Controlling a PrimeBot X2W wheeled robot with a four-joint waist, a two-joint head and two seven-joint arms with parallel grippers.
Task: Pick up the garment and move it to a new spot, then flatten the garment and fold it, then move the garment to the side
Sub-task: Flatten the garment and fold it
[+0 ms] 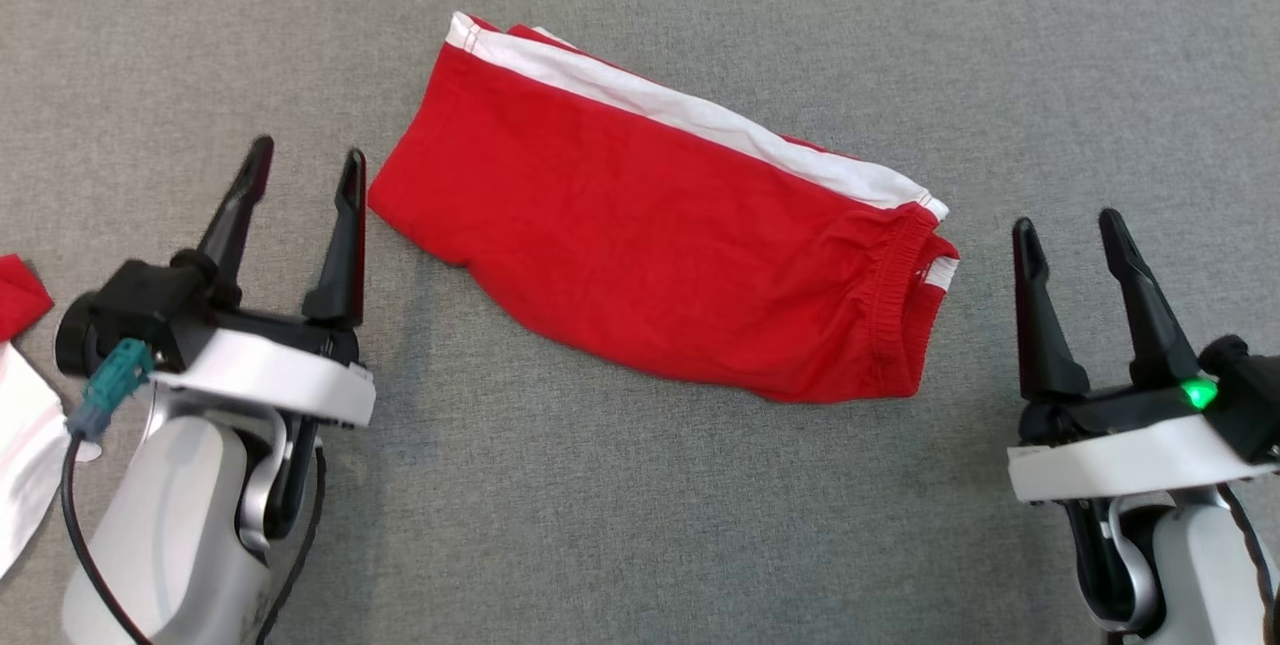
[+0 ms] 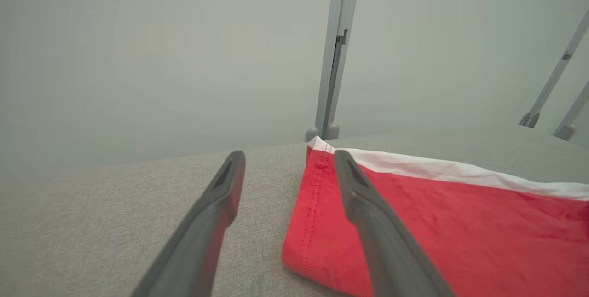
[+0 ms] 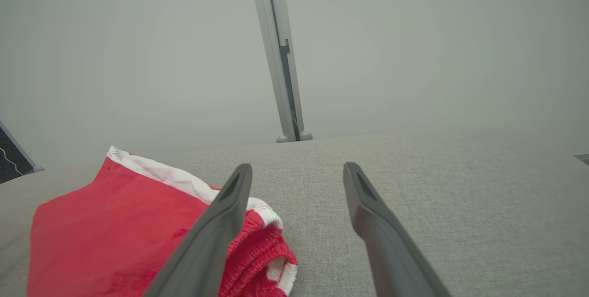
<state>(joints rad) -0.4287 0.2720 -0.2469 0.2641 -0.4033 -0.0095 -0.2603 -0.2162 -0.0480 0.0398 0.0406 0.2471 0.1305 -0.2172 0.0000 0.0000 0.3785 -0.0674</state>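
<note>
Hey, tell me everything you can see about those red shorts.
The red shorts look like wrinkled cotton, folded in half, leg on leg. A white stripe runs along the far edge; the gathered elastic waistband faces the robot's right, the stitched hem its left. They lie flat, slanted, on the grey fabric surface.

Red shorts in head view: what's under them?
The grey fabric surface meets the red shorts on every side. Their own lower folded layer peeks out along the white-striped far edge. Anything beneath the cloth is covered.
</note>
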